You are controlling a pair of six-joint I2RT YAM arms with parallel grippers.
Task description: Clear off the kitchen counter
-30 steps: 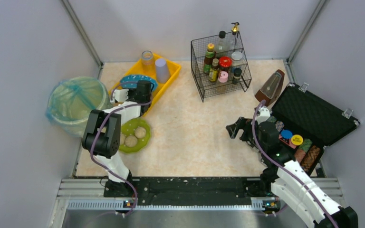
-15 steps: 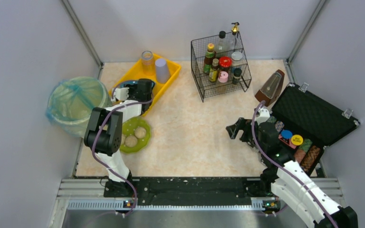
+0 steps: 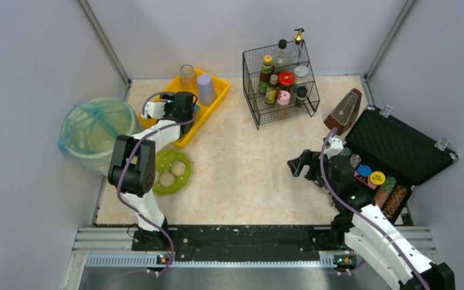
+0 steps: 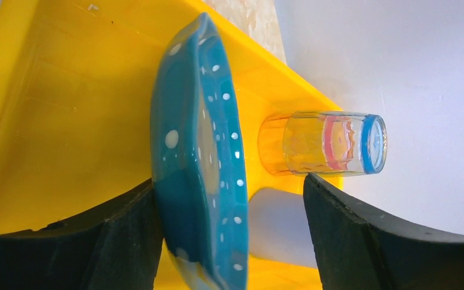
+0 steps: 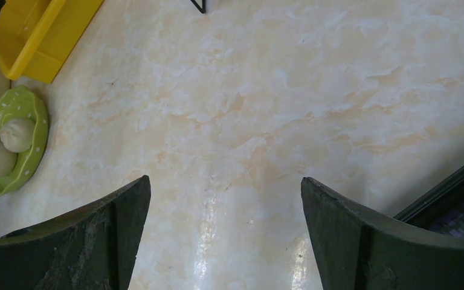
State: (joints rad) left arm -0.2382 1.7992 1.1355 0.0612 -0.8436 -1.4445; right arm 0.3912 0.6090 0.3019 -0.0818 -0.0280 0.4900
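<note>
The kitchen counter [image 3: 248, 163] is beige and mottled. At its back left stands a yellow tray [image 3: 220, 90]. My left gripper [image 3: 181, 106] is over the tray, jaws open. A blue dotted plate [image 4: 199, 169] stands on edge between them, against the left finger [image 4: 121, 241] and apart from the right one. Beyond it in the tray are a clear glass [image 4: 326, 144] and a lilac cup [image 4: 275, 223]. A green plate with buns [image 3: 170, 171] lies on the counter near the left arm. My right gripper [image 3: 299, 164] hovers open and empty over bare counter [image 5: 278, 90].
A wire rack of bottles [image 3: 281, 81] stands at the back centre. A bin lined with a blue-green bag [image 3: 95, 130] sits off the counter's left edge. An open black case [image 3: 399, 151] of small items and a brown metronome [image 3: 343, 112] are at the right.
The left gripper's jaws have opened off the blue plate, which now rests in the yellow tray; the gripper shifted slightly farther back. The right arm has not moved.
</note>
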